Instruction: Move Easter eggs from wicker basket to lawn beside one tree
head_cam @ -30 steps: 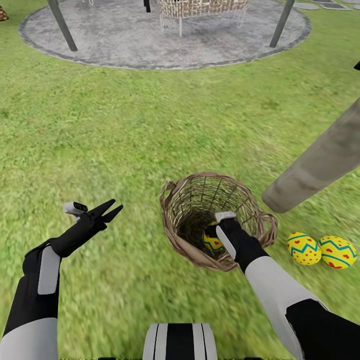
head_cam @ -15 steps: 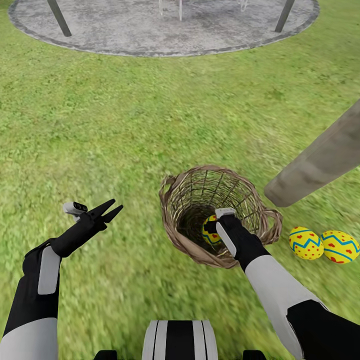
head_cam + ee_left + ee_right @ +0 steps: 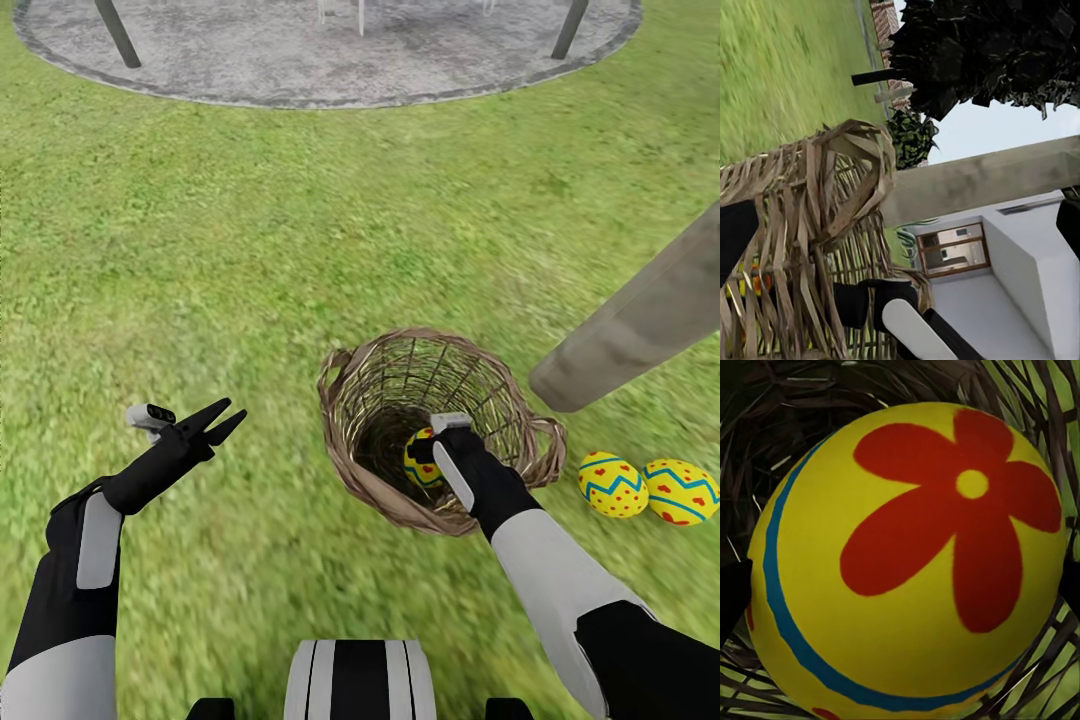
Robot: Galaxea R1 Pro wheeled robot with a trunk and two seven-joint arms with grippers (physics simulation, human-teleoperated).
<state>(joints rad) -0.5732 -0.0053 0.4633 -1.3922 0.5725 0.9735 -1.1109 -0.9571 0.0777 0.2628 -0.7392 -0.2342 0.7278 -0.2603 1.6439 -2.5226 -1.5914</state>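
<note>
The right hand (image 3: 428, 452) reaches down inside the wicker basket (image 3: 372, 485), right up against the one Easter egg (image 3: 418, 466) there; whether its fingers have closed on that egg I cannot tell. Up close, the egg (image 3: 907, 562) shows a red flower and a blue band. The basket stands on the lawn (image 3: 250, 250). Two more eggs (image 3: 612, 484) (image 3: 682, 492) lie touching on the grass just beside the basket, near the foot of the tree trunk (image 3: 640, 320). The left hand (image 3: 222, 420) hovers apart, fingers spread, holding nothing.
</note>
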